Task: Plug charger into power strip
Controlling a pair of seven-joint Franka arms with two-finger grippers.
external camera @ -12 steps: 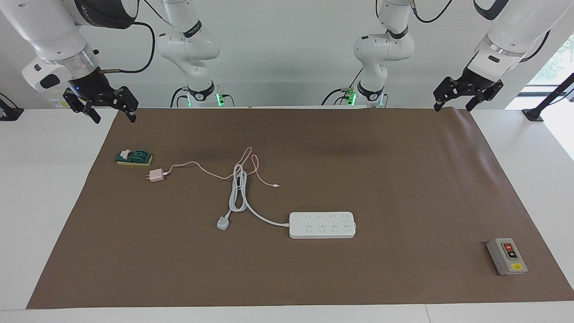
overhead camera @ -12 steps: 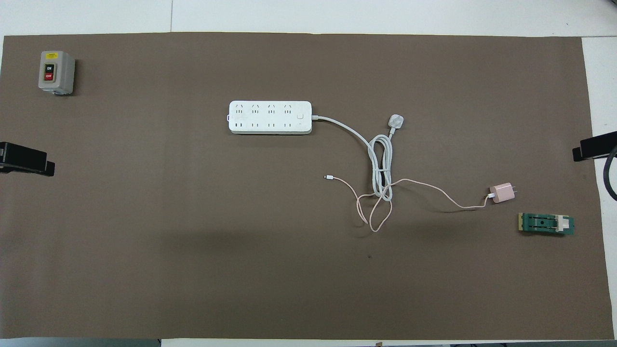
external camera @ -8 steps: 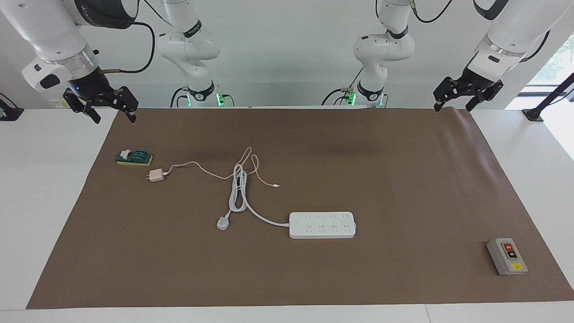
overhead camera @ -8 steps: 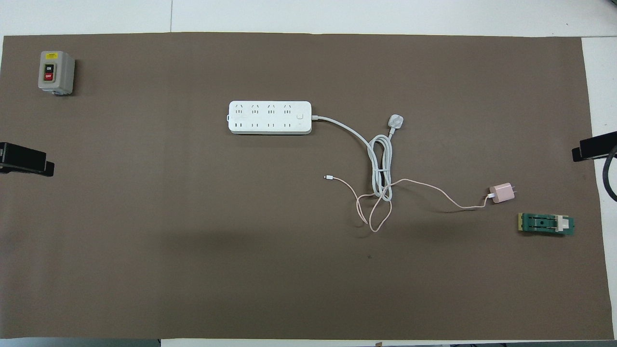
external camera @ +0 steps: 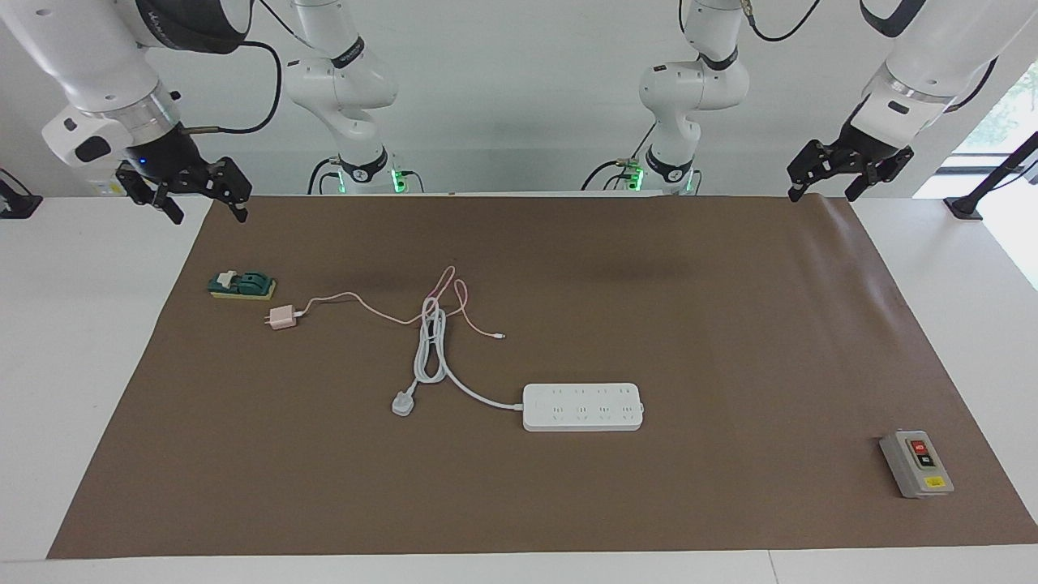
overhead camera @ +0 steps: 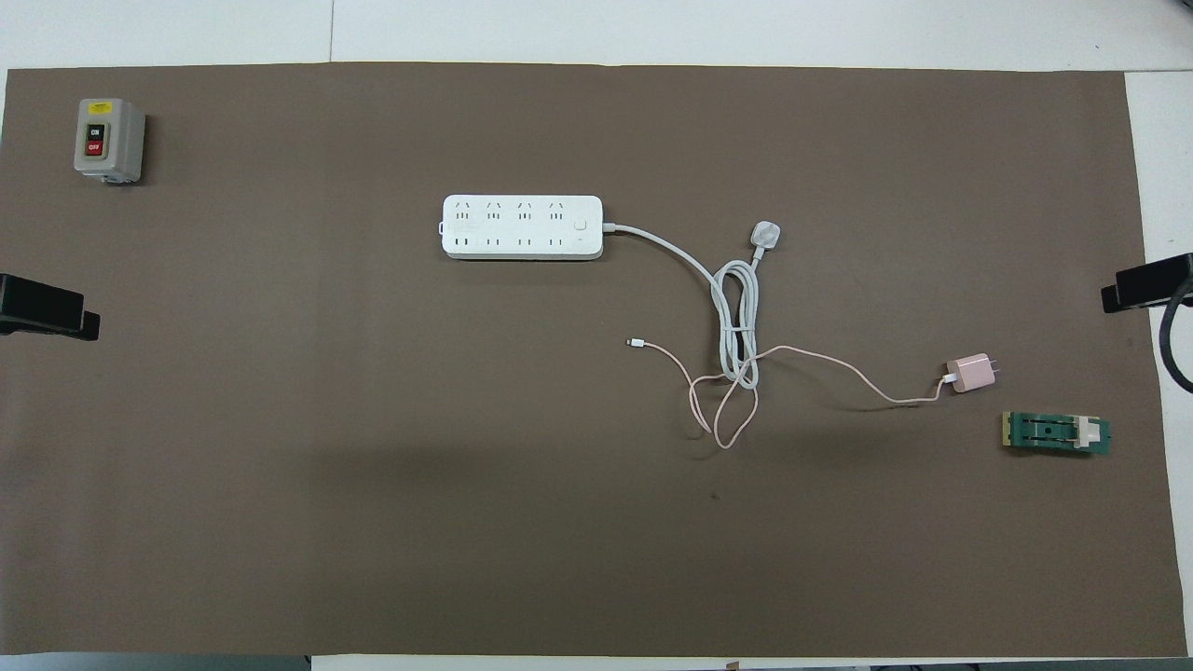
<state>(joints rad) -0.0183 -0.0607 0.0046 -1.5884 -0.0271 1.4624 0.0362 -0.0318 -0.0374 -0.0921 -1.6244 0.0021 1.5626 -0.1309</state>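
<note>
waiting at the start, nothing gripped yet. right tool (external camera: 199, 199) hangs over the desk edge at the right arm's end, jaws wide and empty. left tool (external camera: 839, 174) hangs over the middle of the mat's (external camera: 730, 324) side edge at the left arm's end, also wide, empty.

charger (external camera: 282, 317) lies on its side on the mat toward the right arm's end, just beside a green block (external camera: 242, 285) that sits a bit nearer the robots. prongs point toward the right arm's end; pink cable (external camera: 357, 304) trails off toward the middle and loops through the white cord (external camera: 430, 345), crossing it. strip (external camera: 583, 406) lies flat mid-mat, farther from the robots than the charger, sockets up, well apart from it. white plug (external camera: 403, 402) lies loose near the cord coil. grey switch box (external camera: 916, 463) sits off at the left arm's end, not involved.

step in hand, i'd say: right arm goes for the charger, it's the closer one. to do it well: come straight down, pinch the cube by its flat sides, keep clear of prongs and of the green block next to it. lift slowly, since the cable is tangled with the cord and could drag the coil or tug the strip. turn prongs down before reaching the strip, line them up with a two-slot socket, press straight down. left tool could pin the strip so it doesn't slide; a light strip probably shifts under a skewed push.
</note>
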